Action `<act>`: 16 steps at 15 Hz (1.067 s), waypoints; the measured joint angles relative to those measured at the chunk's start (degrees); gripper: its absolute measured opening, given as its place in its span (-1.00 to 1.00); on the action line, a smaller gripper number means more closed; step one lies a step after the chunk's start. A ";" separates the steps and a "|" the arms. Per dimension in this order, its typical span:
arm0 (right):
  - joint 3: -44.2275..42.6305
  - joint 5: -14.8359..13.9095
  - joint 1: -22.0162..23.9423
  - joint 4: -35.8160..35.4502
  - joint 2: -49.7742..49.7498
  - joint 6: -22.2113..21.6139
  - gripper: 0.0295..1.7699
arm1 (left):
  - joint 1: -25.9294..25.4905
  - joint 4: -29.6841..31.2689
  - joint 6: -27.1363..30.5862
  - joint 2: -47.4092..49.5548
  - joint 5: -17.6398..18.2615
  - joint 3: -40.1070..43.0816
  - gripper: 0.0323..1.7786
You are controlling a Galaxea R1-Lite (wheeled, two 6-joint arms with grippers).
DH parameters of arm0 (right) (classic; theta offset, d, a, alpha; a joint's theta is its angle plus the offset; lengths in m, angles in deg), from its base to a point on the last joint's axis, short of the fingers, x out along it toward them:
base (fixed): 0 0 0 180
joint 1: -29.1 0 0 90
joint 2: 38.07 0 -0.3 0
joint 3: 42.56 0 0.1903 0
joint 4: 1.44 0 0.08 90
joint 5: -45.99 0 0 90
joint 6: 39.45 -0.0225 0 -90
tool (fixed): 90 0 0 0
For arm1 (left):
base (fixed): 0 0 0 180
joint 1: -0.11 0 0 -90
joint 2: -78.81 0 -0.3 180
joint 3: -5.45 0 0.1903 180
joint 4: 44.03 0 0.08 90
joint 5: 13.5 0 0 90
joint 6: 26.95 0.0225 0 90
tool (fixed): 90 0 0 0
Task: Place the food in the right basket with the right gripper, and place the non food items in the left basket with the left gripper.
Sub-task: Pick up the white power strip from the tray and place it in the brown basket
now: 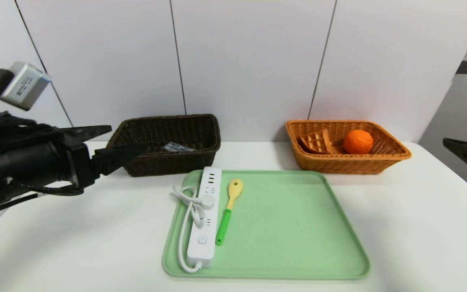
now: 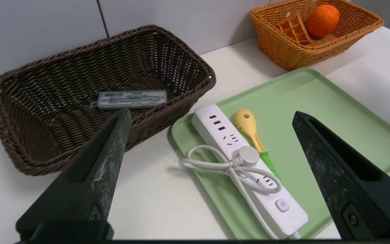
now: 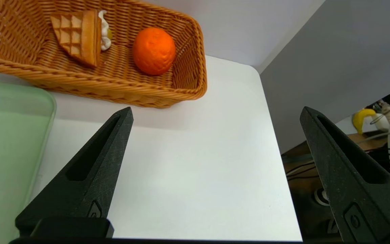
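Centrally on the white tabletop point(image 1: 75, 243) lies a pale green tray point(image 1: 290, 227), and along its left side rest a white power strip point(image 1: 206, 215) with its cord point(image 1: 188, 211) looped and tied, and just beside it a spoon point(image 1: 228, 211) with a yellow bowl and green handle. No brand name or lettering can be read on the strip; only its socket slots and a round button at the near end show. Behind the tray to the left stands the dark brown basket point(image 1: 168, 144), holding a flat clear case point(image 2: 130, 99) whose printing is too small to make out. Behind to the right stands the orange basket point(image 1: 347, 146), containing a waffle piece point(image 1: 316, 142) and an orange point(image 1: 357, 141). To the left, the left pincer point(image 1: 114, 146) hangs in the air in front of the brown basket, spread wide and empty. At the right edge of the head view the right pincer point(image 3: 215, 118) is likewise released, gripping nothing, above bare tabletop near the orange basket.
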 joint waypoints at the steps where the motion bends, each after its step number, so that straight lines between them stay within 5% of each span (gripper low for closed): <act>1: 0.27 0.00 0.00 0.02 -0.01 -0.02 0.91 | 0.65 -3.35 0.27 -1.54 -0.13 -3.18 0.90; 6: 0.66 0.43 -0.02 -0.30 0.57 0.00 0.92 | 1.88 -25.64 10.97 -9.70 -1.84 -13.96 0.90; 11: 0.90 0.65 0.00 -0.30 0.90 -0.02 0.92 | 1.96 -22.81 19.13 -18.44 -4.40 -13.76 0.90; 14: 1.24 1.22 0.00 -0.28 0.99 -0.02 0.92 | 1.94 -14.43 22.98 -22.76 -4.02 -11.64 0.90; 16: 1.79 1.27 0.00 -0.30 0.99 -0.09 0.92 | 1.79 -8.20 26.76 -24.45 -0.68 -9.26 0.90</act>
